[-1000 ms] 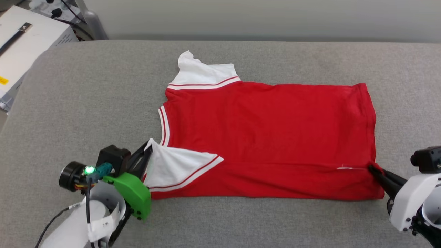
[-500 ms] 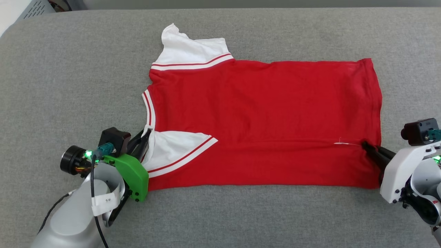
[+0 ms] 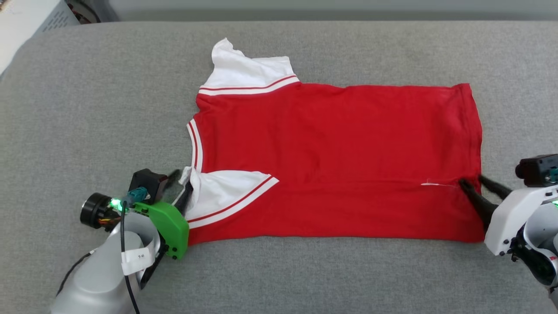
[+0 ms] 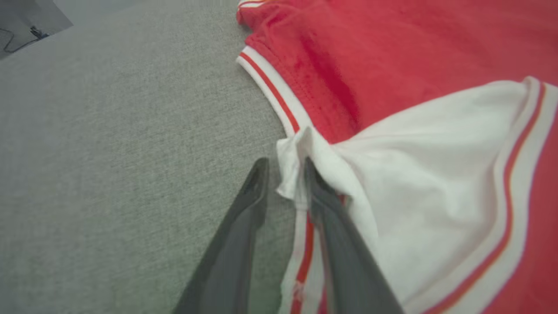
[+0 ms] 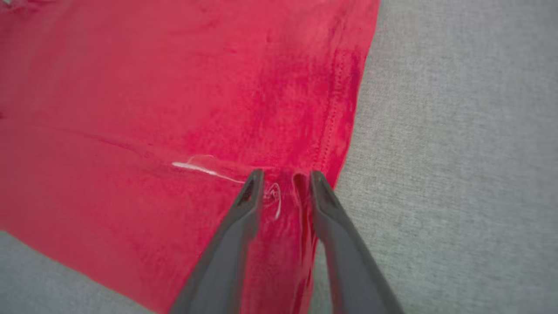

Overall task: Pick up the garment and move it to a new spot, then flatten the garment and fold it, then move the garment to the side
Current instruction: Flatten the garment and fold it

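Garment [image 3: 331, 152] lies flat on the grey pad [image 3: 109, 109], neck to the robot's left and hem [image 3: 474, 131] to its right. Its near long side is turned over onto the body, so the near sleeve [image 3: 226, 192] rests on the red. The far sleeve [image 3: 246, 74] juts past the far edge, not yet folded.

Left claw [image 4: 284, 165] sits at the tip of the near sleeve. Its fingers are a little apart, and the white corner hangs loose between them, touching one finger but not pinched. Right claw [image 5: 286, 173] sits at the hem end of the turned-over flap, also slightly parted, with a small ridge of red cloth standing in the gap (gripping nothing, as far as I can tell).

One claw at each end of the flap suits laying a lengthwise fold evenly. The far side looks next, and a finger dragging on its way out could rumple the crease.
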